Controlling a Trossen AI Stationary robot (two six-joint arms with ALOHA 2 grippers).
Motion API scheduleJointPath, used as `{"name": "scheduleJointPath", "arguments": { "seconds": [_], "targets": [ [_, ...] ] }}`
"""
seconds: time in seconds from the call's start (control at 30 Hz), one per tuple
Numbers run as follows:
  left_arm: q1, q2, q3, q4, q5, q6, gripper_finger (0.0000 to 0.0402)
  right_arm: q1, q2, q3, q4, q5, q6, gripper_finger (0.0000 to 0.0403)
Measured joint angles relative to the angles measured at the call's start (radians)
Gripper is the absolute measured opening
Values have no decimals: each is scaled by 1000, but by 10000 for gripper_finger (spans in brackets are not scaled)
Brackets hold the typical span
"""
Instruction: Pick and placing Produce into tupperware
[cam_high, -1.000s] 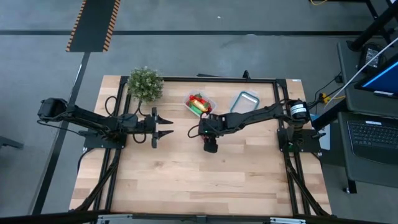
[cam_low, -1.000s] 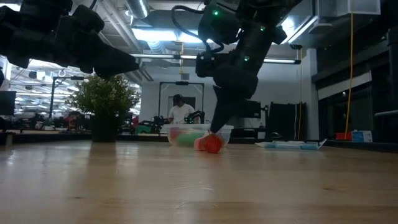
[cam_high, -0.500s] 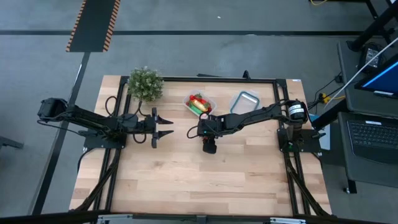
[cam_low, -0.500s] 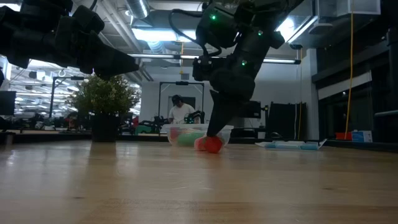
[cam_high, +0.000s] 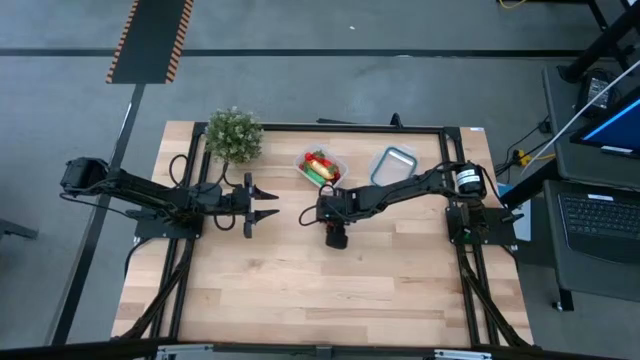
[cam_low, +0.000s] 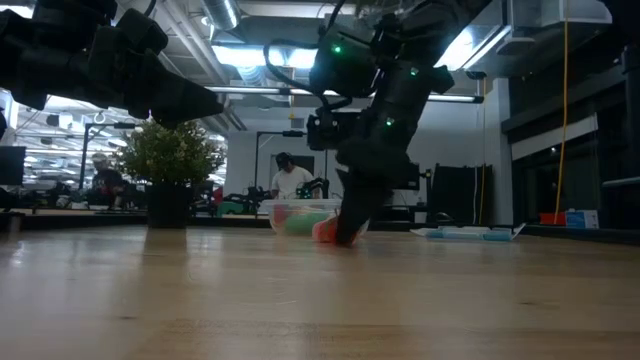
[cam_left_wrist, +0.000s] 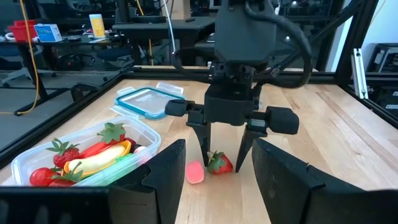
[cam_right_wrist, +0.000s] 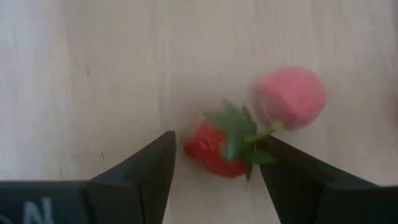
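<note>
From above, the right claw (cam_high: 337, 236) hangs over the counter (cam_high: 300, 300), just short of the tupperware (cam_high: 321, 167); the left claw (cam_high: 270, 200) waits open, farther off. The left wrist view shows the strawberry (cam_left_wrist: 219, 163) between the right claw's spread fingers, ungripped. The right wrist view shows its long axis crosswise, a pink piece (cam_right_wrist: 292, 97) just beside.

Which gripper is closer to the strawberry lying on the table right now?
Right. The right gripper stands open directly over the strawberry, fingers either side. The left gripper hangs open farther off, facing it.
</note>
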Motion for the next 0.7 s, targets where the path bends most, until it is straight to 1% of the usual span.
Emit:
{"name": "scheduleJointPath", "arguments": {
  "seconds": [0.17,0.43,0.53,0.7],
  "targets": [
    [0,0,0,0,0,0,179,0,2,0,35,0,20,225],
    [0,0,0,0,0,0,179,0,2,0,31,0,23,220],
    [0,0,0,0,0,-1,179,0,2,0,30,0,23,202],
    [0,0,0,0,0,-1,179,0,1,1,27,0,23,149]
  ]
}}
